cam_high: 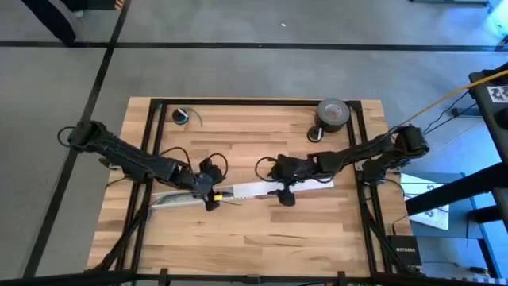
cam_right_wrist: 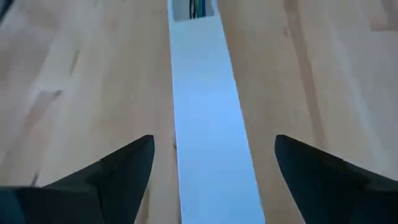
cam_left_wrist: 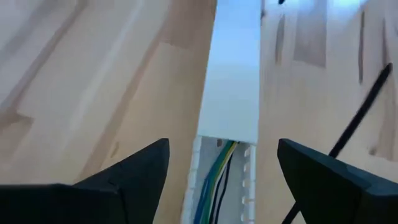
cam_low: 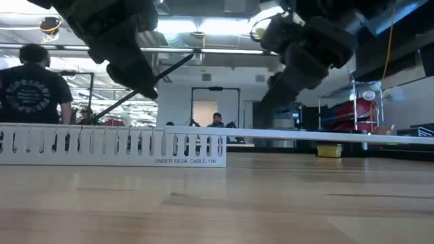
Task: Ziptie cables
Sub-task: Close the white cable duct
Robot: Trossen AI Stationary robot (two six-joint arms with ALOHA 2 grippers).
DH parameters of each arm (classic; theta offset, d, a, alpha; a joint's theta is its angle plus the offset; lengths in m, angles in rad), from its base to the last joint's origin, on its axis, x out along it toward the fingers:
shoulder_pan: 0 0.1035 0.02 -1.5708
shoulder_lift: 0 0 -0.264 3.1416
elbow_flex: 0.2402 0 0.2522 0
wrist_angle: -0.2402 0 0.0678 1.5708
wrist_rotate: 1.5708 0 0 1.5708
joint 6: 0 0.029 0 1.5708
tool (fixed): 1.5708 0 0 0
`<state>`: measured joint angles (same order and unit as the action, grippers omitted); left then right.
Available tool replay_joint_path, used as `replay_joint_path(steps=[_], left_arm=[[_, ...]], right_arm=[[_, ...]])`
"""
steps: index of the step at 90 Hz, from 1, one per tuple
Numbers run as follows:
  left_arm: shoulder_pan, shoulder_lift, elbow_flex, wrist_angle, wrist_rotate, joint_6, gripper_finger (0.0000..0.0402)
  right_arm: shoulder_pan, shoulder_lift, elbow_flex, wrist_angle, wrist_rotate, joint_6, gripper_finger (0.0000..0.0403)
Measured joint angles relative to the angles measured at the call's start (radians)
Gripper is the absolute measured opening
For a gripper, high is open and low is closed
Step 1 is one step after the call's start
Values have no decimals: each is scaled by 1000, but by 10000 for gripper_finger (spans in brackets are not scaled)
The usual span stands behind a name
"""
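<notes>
A long white slotted cable duct lies across the table's middle. Its white cover closes the right part, and the left part is open. The cables, thin green, yellow and blue wires, lie inside the open part. The ziptie, a thin black strip, slants beside the duct. My left gripper stands open above the cover's end. My right gripper stands open above the covered part, one finger on each side. In the low view both hang clear above the duct.
A roll of grey tape stands at the table's far right, and a small dark ring lies at the far left. The near half of the wooden table is bare. People show in the room behind.
</notes>
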<state>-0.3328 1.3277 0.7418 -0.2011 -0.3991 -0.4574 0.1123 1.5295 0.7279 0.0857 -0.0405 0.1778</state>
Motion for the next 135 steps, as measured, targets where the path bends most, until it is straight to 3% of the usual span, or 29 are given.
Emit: replay_joint_path(steps=[14,30,44,60,80,109,135], left_arm=[[-18,0,0,49,-8,12,285],[-3,1,0,71,-10,61,285],[19,1,0,90,-10,15,285],[27,1,0,115,-15,10,285],[-44,1,-2,87,-96,15,285],[-112,1,-164,294,-154,-14,285],[-85,1,-182,296,-156,-12,285]], right_arm=[[0,-20,-65,158,-4,16,321],[-1,-16,-66,157,25,-6,321],[-2,-16,-66,168,87,-45,321],[-2,-16,-66,189,91,24,321],[-2,-16,-66,234,92,24,321],[-2,-15,-66,258,93,3,321],[-2,-15,-66,257,93,3,321]])
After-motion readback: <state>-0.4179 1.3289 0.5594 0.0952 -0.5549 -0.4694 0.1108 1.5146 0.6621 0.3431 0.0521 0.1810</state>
